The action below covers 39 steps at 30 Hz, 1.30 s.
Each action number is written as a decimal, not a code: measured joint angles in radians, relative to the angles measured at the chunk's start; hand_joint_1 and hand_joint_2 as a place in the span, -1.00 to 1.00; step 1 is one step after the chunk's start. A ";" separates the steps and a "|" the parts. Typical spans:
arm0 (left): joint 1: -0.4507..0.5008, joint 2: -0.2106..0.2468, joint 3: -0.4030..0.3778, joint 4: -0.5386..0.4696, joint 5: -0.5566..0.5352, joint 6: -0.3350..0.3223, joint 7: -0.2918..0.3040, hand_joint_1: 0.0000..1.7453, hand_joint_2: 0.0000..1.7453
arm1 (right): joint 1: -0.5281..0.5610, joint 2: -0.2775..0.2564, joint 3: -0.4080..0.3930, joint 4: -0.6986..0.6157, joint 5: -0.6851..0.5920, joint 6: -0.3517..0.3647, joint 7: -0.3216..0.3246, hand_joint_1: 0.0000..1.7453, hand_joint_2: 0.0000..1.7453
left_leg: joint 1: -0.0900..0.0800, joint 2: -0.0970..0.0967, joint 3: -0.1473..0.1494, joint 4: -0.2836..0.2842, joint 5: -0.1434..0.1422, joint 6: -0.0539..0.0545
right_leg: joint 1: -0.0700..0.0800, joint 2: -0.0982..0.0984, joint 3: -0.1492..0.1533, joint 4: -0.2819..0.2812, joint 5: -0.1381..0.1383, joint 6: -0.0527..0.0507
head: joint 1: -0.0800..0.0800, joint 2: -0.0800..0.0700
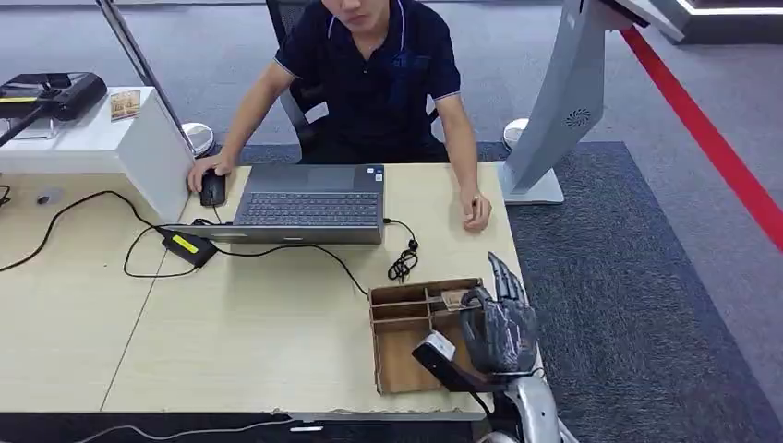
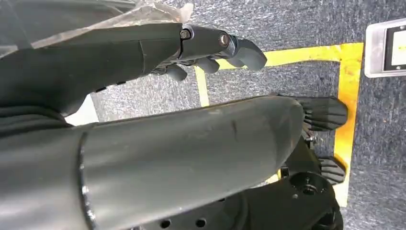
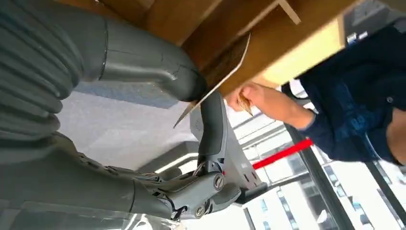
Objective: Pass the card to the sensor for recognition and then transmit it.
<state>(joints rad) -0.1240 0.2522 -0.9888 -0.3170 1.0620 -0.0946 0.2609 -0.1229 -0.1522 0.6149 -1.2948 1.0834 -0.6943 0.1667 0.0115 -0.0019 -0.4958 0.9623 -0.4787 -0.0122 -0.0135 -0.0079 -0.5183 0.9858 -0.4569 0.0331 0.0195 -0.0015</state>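
Note:
A wooden organiser box [image 1: 406, 346] sits at the table's near right corner. My right hand [image 1: 499, 321] stands over its right side with the fingers pointing up. In the right wrist view the thumb [image 3: 158, 62] and a finger [image 3: 213, 122] pinch a thin brown card [image 3: 225, 67] at the box's wooden wall [image 3: 287, 45]. From the head view the card [image 1: 454, 299] shows in a back compartment beside the hand. A black device [image 1: 55, 94] lies on a white stand at the far left. My left hand [image 2: 210, 50] hangs over the floor, holding nothing, fingers loosely bent.
A person sits behind an open laptop [image 1: 309, 201], one hand on a mouse [image 1: 212, 189], the other hand [image 1: 476, 210] resting on the table just beyond the box. Black cables [image 1: 403, 263] and a power brick [image 1: 189, 247] lie mid-table. A grey kiosk stand [image 1: 554, 111] rises at the right.

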 joint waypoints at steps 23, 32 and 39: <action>0.006 -0.003 0.001 0.000 0.021 0.032 0.018 -1.00 -1.00 | 0.286 0.373 -0.630 -0.708 -0.282 -0.007 -0.711 1.00 1.00 | 0.000 0.001 0.001 0.000 0.000 0.000 | 0.000 0.000 0.000 0.000 0.000 0.000 | 0.000 0.000; 0.000 -0.005 0.001 -0.001 0.011 0.027 0.018 -1.00 -1.00 | 0.276 0.441 -0.666 -0.692 -0.248 -0.004 -0.740 1.00 1.00 | 0.000 0.001 0.000 0.000 0.000 0.000 | 0.000 0.000 0.000 0.000 0.000 0.000 | 0.000 0.000; -0.003 -0.005 0.000 -0.002 0.000 0.017 0.018 -1.00 -1.00 | 0.256 0.445 -0.633 -0.605 -0.201 -0.001 -0.726 1.00 1.00 | 0.000 0.000 -0.001 0.000 0.000 0.000 | 0.000 0.000 0.001 0.000 0.000 0.000 | 0.000 0.000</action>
<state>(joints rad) -0.1275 0.2476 -0.9888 -0.3185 1.0620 -0.0778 0.2789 0.1329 0.2926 -0.0179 -1.9001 0.8824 -0.6954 -0.5589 0.0115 -0.0017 -0.4964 0.9620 -0.4785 -0.0122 -0.0135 -0.0079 -0.5175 0.9859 -0.4568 0.0330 0.0198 -0.0015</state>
